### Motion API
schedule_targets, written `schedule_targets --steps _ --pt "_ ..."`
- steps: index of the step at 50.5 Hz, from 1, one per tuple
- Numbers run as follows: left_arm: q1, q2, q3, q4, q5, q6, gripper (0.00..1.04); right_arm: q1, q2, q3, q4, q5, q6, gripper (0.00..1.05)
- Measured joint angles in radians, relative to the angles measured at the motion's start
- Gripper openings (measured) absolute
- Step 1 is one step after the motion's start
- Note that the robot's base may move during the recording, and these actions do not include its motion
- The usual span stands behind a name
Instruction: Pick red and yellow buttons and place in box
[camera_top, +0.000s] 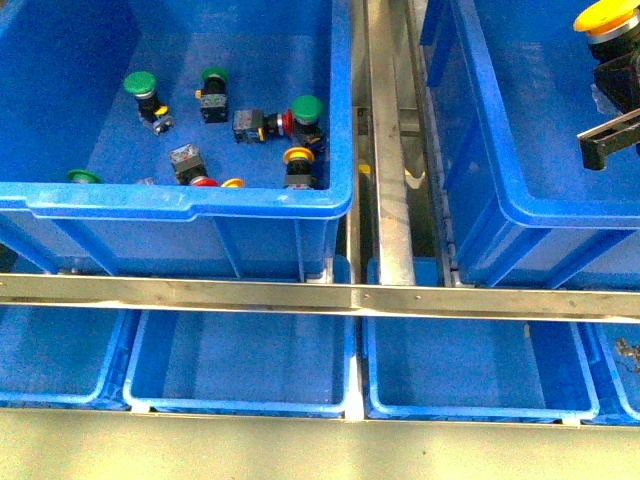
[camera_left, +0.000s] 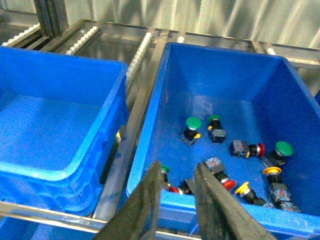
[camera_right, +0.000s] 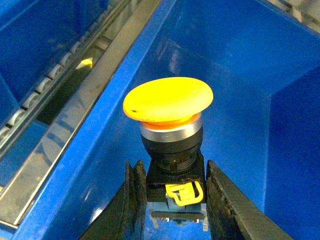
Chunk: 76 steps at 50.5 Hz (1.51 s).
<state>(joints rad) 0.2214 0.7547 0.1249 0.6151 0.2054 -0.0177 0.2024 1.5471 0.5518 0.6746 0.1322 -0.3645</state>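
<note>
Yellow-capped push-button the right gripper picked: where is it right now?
The yellow-capped push-button is clamped by its black body in the right gripper, held above the large blue plastic crate at the front view's upper right, across the metal rail from the switch-filled crate.

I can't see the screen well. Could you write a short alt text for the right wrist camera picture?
A push-button switch with a wide yellow domed cap, silver collar and black body is clamped upright between the two dark fingers of the right end effector. It is held above the inside of a large deep blue plastic crate, with a metal roller rail running alongside.
</note>
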Motion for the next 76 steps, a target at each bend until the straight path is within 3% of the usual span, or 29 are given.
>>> schedule_targets --steps 6,19,24,29,51,76 --pt "-0.042 -0.079 -0.030 -0.040 -0.039 0.002 0.02 0.023 0.000 0.014 -0.008 0.023 0.031 0.25" --pt "-0.113 -0.216 -0.072 -0.137 -0.106 0.006 0.03 0.048 0.002 0.025 -0.019 0.095 0.070 0.25" --pt "-0.192 -0.260 -0.084 -0.169 -0.197 0.006 0.03 0.057 0.006 0.031 -0.020 0.113 0.084 0.25" --pt "-0.219 -0.277 -0.105 -0.143 -0.198 0.008 0.03 0.067 0.018 0.042 -0.020 0.131 0.092 0.25" --pt "-0.220 -0.464 -0.105 -0.323 -0.206 0.010 0.03 0.106 0.061 0.087 -0.016 0.151 0.111 0.25" --pt "-0.220 -0.610 -0.105 -0.472 -0.202 0.010 0.03 0.092 0.076 0.090 0.019 0.137 0.111 0.25"
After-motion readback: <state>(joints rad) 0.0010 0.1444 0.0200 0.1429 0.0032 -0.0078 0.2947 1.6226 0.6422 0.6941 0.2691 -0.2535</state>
